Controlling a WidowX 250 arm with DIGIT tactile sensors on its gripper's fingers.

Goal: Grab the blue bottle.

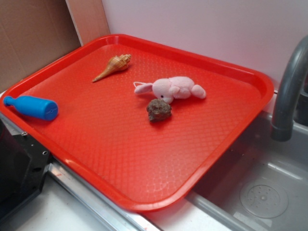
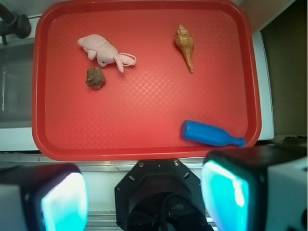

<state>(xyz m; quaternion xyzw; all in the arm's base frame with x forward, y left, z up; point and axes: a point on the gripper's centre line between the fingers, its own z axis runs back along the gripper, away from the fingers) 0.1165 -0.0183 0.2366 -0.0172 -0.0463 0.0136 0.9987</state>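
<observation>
the claw (image 2: 144, 195) hangs spread wide, empty, back off the tray's near edge. the red tray (image 1: 226, 144) holds everything. the bunny (image 1: 174, 88) lies mid-tray, the rock (image 1: 159, 109) touching it, the shell (image 1: 113, 66) well apart. the bottle (image 1: 32, 107) lies on its side against the rim; it could roll away, or a finger could catch the lip.

No readable text, labels, brands, nos. or signs anywhere in either view. Checked the red textured plastic tray (image 2: 144, 120), small bright-blue plastic bottle (image 2: 210, 134), tan spiral seashell (image 2: 185, 45), pink plush bunny (image 2: 102, 50) & brown cardboard backdrop (image 1: 33, 33): all blank, no print.
</observation>
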